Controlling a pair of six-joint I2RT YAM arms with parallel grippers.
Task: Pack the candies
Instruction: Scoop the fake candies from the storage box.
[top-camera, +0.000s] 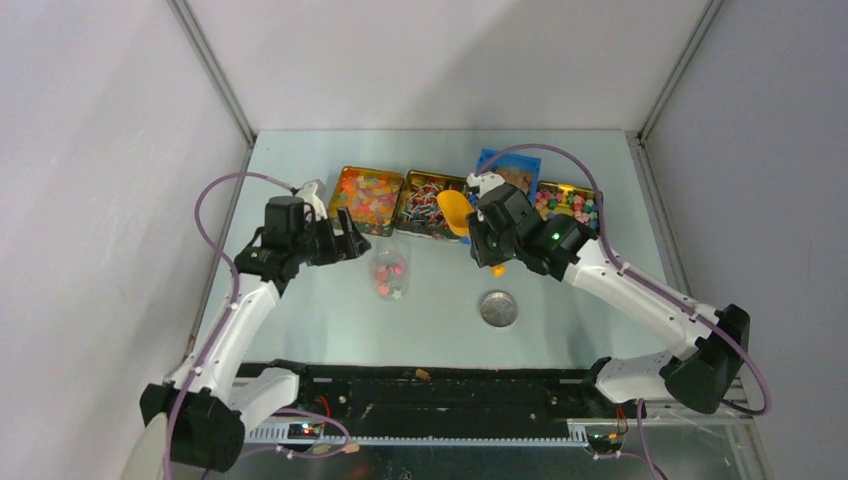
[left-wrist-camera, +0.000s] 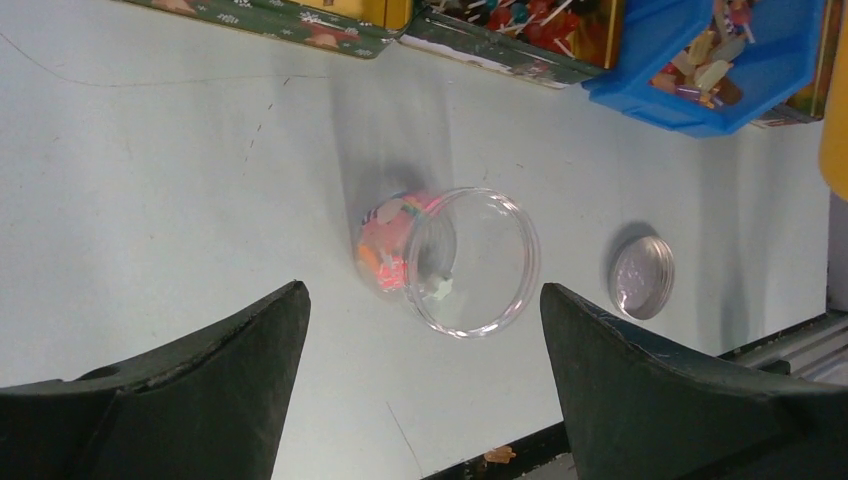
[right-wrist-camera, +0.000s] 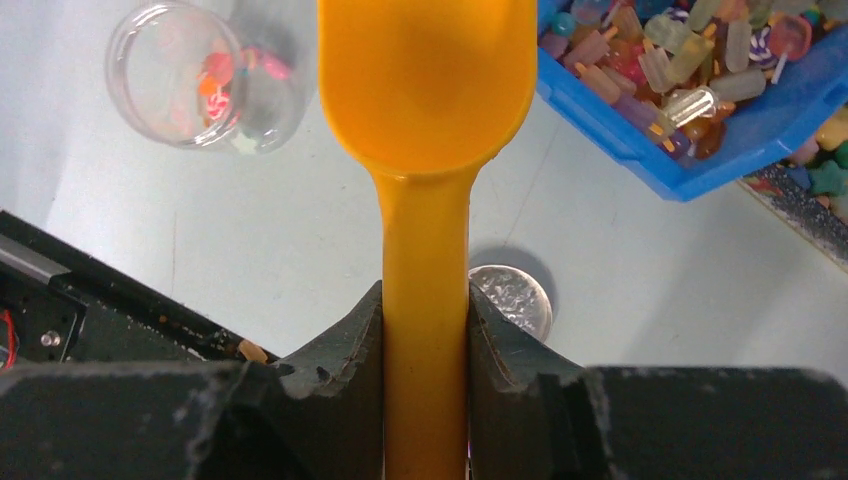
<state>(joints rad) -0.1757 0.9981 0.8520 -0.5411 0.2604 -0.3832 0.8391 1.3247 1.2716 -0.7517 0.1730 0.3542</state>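
A clear jar (top-camera: 388, 272) stands on the table with a few candies (right-wrist-camera: 215, 75) at its bottom. My left gripper (top-camera: 352, 242) hangs open just left of the jar (left-wrist-camera: 450, 262), its fingers wide apart and holding nothing. My right gripper (right-wrist-camera: 427, 300) is shut on the handle of the orange scoop (right-wrist-camera: 427, 80). The scoop's bowl is empty and hovers above the table between the jar and the blue bin (right-wrist-camera: 640, 140). More candies (right-wrist-camera: 680, 60) fill that bin. In the top view the scoop (top-camera: 455, 210) points toward the tins, with the right gripper (top-camera: 480, 240) behind it.
A gummy tin (top-camera: 368, 195), a lollipop tin (top-camera: 430, 205), the blue bin (top-camera: 510, 170) and another candy tin (top-camera: 568, 203) line the back. A round silver lid (top-camera: 498, 308) lies in front of the right gripper. A tan-brown scrap (top-camera: 422, 374) sits on the black front rail.
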